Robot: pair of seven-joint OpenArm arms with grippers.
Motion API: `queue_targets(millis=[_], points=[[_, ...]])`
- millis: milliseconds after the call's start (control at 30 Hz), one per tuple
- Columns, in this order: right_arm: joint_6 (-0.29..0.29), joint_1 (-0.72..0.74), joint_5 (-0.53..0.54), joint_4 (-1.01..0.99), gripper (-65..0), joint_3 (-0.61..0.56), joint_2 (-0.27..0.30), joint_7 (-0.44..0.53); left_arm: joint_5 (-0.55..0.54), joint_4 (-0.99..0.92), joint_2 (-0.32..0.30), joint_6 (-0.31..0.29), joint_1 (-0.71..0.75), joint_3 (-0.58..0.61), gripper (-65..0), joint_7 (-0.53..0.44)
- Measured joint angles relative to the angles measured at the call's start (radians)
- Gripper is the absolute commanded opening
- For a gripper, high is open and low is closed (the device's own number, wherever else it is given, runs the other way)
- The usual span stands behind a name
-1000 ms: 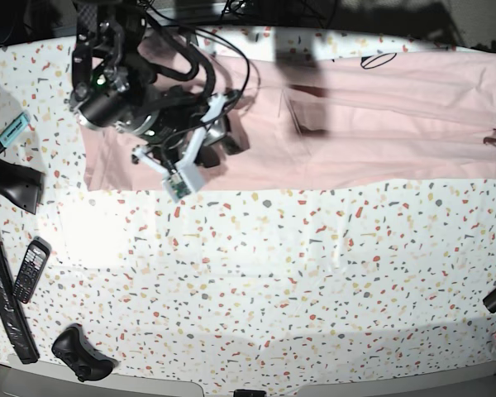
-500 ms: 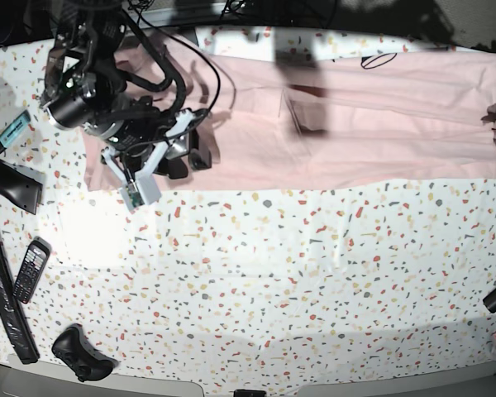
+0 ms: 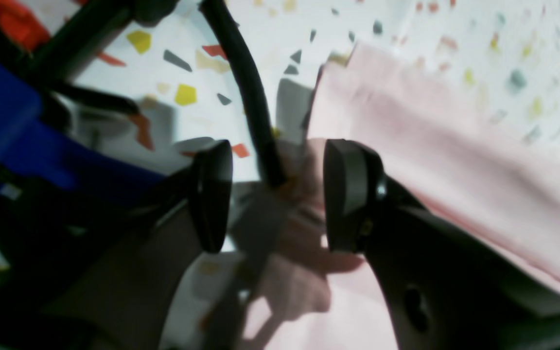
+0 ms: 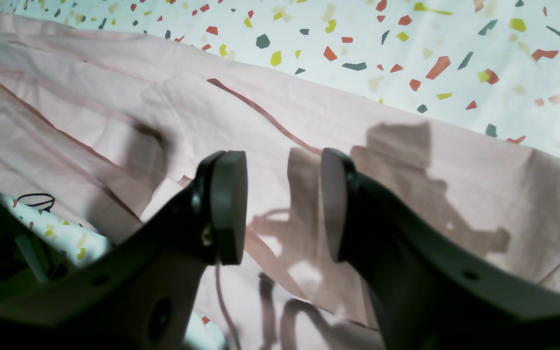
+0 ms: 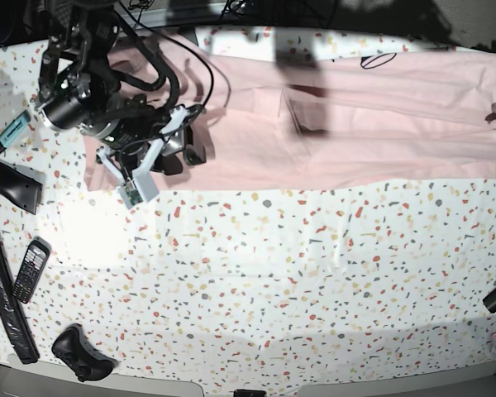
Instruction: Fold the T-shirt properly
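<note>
We have the T-shirt (image 5: 355, 116) folded lengthwise into a long far band; crosswise folds remain. Both claws, right gripper (image 4: 284, 204) and left gripper (image 3: 276, 194), gape empty.

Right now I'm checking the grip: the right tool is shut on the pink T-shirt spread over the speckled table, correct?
Not shut. The right wrist view shows the right tool open above the T-shirt, gripping nothing. The shirt does lie over the speckled table.

One pale pink cotton T-shirt (image 5: 372, 116), one black keypad mobile phone (image 5: 31, 270), one black game controller (image 5: 81, 353), one teal marker pen (image 5: 12, 131), two black-fingered robot arms.
</note>
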Motion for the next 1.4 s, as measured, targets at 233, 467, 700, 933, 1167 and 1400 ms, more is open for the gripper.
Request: queue_targets(millis=[233, 467, 700, 933, 1167, 1400], points=[[0.000, 0.000, 0.003, 0.000, -40.4, 0.000, 0.000, 0.000, -0.048, -0.005, 0.003, -0.034, -0.002, 0.000, -35.8, 0.082], [0.000, 0.000, 0.003, 0.000, -40.4, 0.000, 0.000, 0.000, -0.082, -0.005, 0.009, -0.089, -0.001, 0.002, -35.8, 0.108], [0.000, 0.000, 0.003, 0.000, -40.4, 0.000, 0.000, 0.000, -0.146, -0.005, 0.047, -0.127, -0.002, 0.002, -53.5, 0.112], [0.000, 0.000, 0.003, 0.000, -40.4, 0.000, 0.000, 0.000, -0.146, -0.005, 0.047, -0.127, -0.002, 0.002, -65.0, -0.028], [0.000, 0.000, 0.003, 0.000, -40.4, 0.000, 0.000, 0.000, -0.144, 0.033, -0.016, -0.127, 0.000, -0.008, -65.0, -0.018], [0.000, 0.000, 0.003, 0.000, -40.4, 0.000, 0.000, 0.000, -0.147, 0.195, -0.008, -0.127, 0.000, -0.030, -65.0, 0.116]])
